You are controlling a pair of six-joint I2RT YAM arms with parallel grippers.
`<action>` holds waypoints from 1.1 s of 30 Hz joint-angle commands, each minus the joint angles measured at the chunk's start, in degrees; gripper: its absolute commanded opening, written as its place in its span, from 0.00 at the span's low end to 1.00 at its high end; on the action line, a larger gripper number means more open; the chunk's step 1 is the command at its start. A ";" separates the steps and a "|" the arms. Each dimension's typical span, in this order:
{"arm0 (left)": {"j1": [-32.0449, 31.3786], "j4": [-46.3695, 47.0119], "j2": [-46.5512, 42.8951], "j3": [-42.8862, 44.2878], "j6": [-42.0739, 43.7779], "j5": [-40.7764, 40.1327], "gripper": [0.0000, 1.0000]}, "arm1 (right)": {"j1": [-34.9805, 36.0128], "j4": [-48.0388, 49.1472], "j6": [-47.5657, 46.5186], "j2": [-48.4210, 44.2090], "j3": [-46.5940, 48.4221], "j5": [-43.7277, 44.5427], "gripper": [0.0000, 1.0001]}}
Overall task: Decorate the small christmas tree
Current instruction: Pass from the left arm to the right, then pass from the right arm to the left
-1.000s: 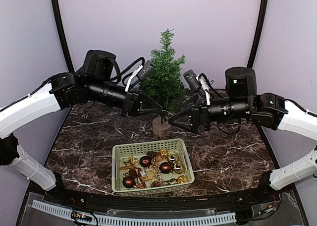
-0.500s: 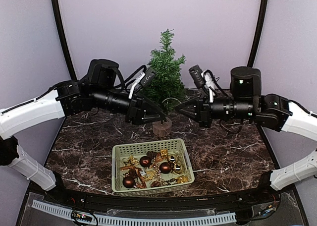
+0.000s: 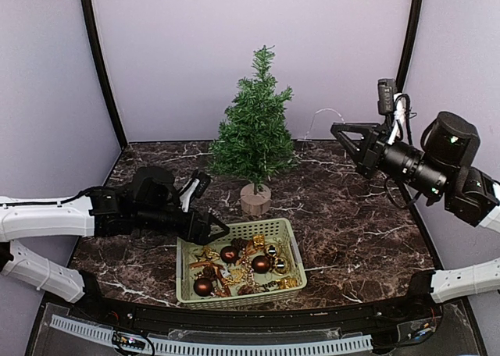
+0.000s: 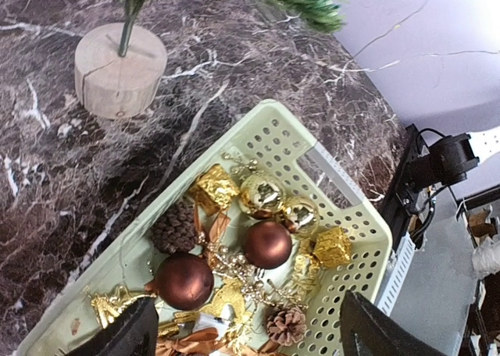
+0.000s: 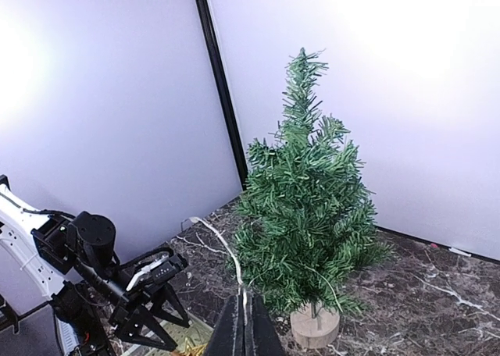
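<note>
The small christmas tree (image 3: 254, 133) stands upright on its round wooden stump (image 3: 255, 200) behind a pale green basket (image 3: 297, 250) of ornaments. My left gripper (image 3: 212, 233) hangs open over the basket's left end. In the left wrist view its fingertips (image 4: 133, 334) straddle brown balls (image 4: 184, 281), gold balls (image 4: 262, 194) and pine cones (image 4: 285, 323), holding nothing. My right gripper (image 3: 336, 128) is raised to the tree's right, shut on a thin white string (image 3: 322, 114). That string (image 5: 215, 239) runs from the jaws (image 5: 246, 305) toward the tree (image 5: 308, 208).
The dark marble table (image 3: 351, 239) carries only the tree and basket. Purple walls close in the back and sides, with black posts (image 3: 98, 59) at the corners. Gold gift boxes (image 4: 215, 186) also lie in the basket (image 4: 269, 133).
My left arm dropped from the tree down to the basket and its gripper opened. My right gripper shut on the white string and pulled back up to the right.
</note>
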 commanded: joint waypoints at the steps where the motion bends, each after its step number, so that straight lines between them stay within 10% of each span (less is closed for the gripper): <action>1: 0.22 5.38 2.93 -3.00 -8.31 -3.20 0.80 | 0.35 5.41 -0.96 -2.90 -1.64 2.97 0.00; 24: 0.28 11.52 14.21 -5.94 -14.96 -3.42 0.48 | 0.32 7.18 -1.66 -4.44 -1.80 5.58 0.00; 33: 0.22 11.76 12.75 -5.31 -13.59 -9.52 0.00 | 0.32 7.49 -1.32 -5.81 -2.51 9.46 0.00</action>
